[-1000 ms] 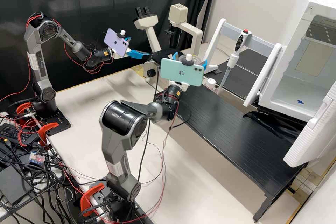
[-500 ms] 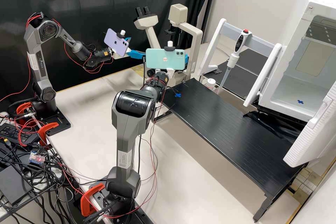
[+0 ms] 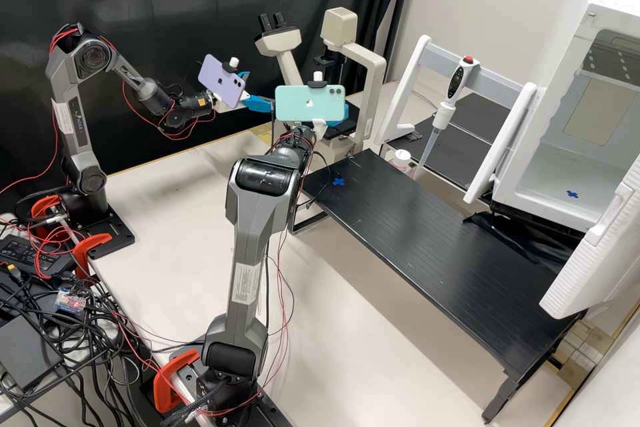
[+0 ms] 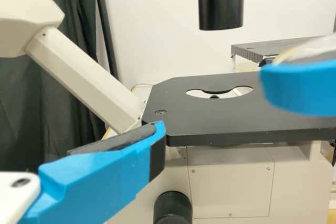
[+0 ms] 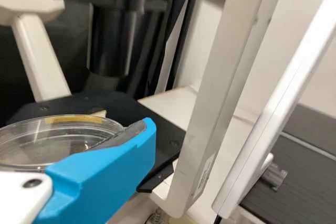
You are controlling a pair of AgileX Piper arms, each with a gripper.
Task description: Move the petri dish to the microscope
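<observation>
With two arms and two phones in play, one on each wrist, we have a single petri dish point(image 5: 37, 142) clamped by the right gripper point(image 3: 347, 110), held near the microscope point(image 3: 371, 77)! One blue finger presses its rim in the right wrist view; whether the dish lies over the black stage point(image 4: 194, 121) or just in front of it, I can't tell. Across from it, the left gripper point(image 3: 259, 89) has its two fingers well apart beside the same microscope. Count two eyepieces up top, one pipette point(image 3: 443, 113) upright in a white-and-grey stand point(image 3: 408, 73), and two blue crosses: the first point(image 3: 339, 181) near the left end of the black bench point(image 3: 433, 233), the second point(image 3: 572, 194) on the floor inside the open white chamber point(image 3: 547, 173). Containers now: the dish is clear, its contents too blurred to call, and one white-capped container point(image 3: 401, 157) sits by the bench's far edge, its inside hidden. Over to the left wrist view, and what a look at the stage's round opening point(image 4: 231, 93), with the dark tube point(image 4: 220, 3) above! The right wrist view answers with a yellow strip point(image 5: 73, 120) on the dish's rim, while the high view has the teal phone point(image 3: 310, 104) covering most of the right gripper.
</observation>
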